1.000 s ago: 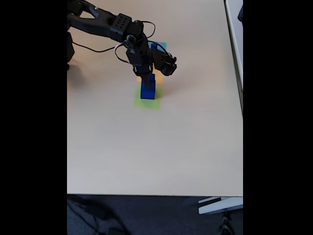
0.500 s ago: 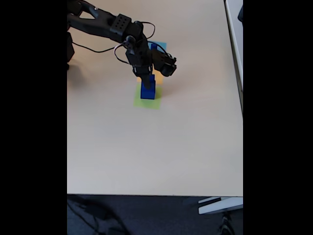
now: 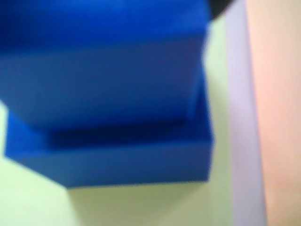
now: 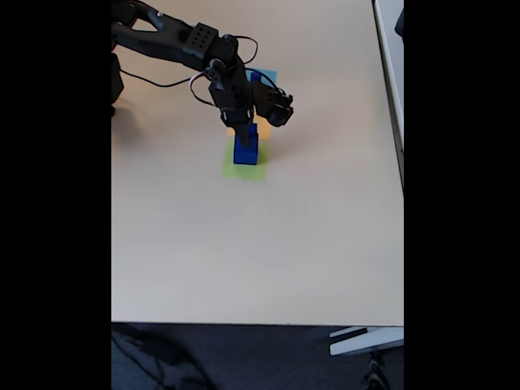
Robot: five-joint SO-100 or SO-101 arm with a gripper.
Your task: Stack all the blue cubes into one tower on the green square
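Note:
Two blue cubes form a short tower (image 4: 246,150) on the green square (image 4: 243,171). In the wrist view the upper blue cube (image 3: 103,66) is very close and blurred, resting on the wider lower blue cube (image 3: 122,162), with the green square (image 3: 141,207) under them. My gripper (image 4: 244,136) comes down from the upper left onto the tower's top and is shut on the upper cube. A dark bit of finger (image 3: 220,6) shows at the top edge. Another small blue cube (image 4: 256,78) sits on the light-blue square (image 4: 266,76) behind the arm.
An orange square (image 4: 263,132) lies just behind the green one, and appears as the orange square (image 3: 277,117) at the wrist view's right. The arm's base stands at the table's far left. The table's right edge (image 4: 401,162) and front edge bound a wide bare surface.
The gripper and its motor housing have not moved. The tower has not moved.

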